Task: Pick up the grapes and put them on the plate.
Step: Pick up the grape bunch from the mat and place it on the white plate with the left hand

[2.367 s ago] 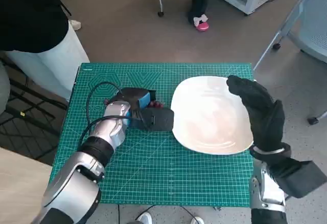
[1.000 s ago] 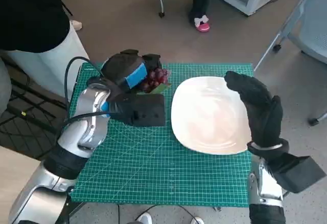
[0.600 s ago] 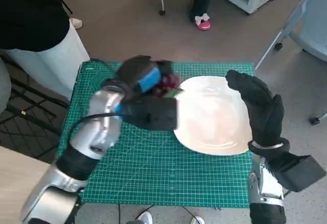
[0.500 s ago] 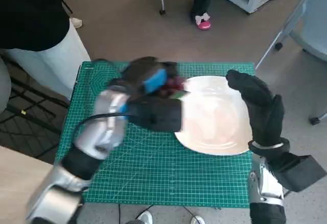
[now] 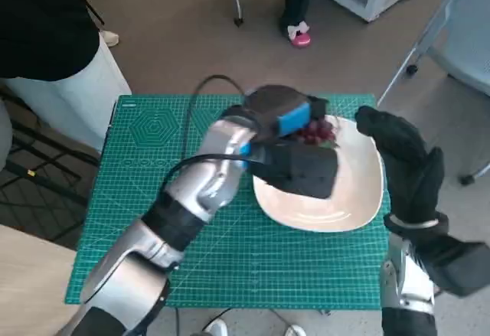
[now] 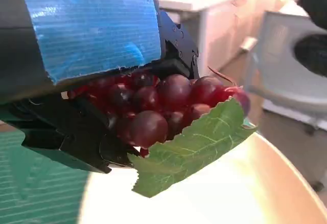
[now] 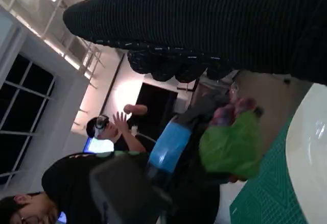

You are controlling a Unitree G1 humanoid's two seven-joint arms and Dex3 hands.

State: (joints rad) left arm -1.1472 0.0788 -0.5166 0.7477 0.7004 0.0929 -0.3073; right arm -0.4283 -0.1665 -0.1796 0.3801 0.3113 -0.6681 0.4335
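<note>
Grapes held over the plate

Grapes (image 5: pixel 317 132), a dark red bunch with a green leaf (image 6: pixel 196 148), sit in the grip of the left hand (image 5: pixel 285 120), above the white plate (image 5: pixel 360 198). In the head view the bunch hangs over the plate's far part, clear of its surface as far as the left wrist view shows: the leaf juts out under the berries, with the pale plate below it. The left hand's black fingers (image 6: pixel 71 137) close around the bunch, and blue tape covers the hand's back. The right hand (image 5: pixel 402 160) in its black glove stands beside the plate's right rim, fingers apart, holding nothing. The plate lies on a green mat (image 5: pixel 138 160) on the counter. A person (image 5: pixel 46 37) in black and white stands at the counter's far left corner.
</note>
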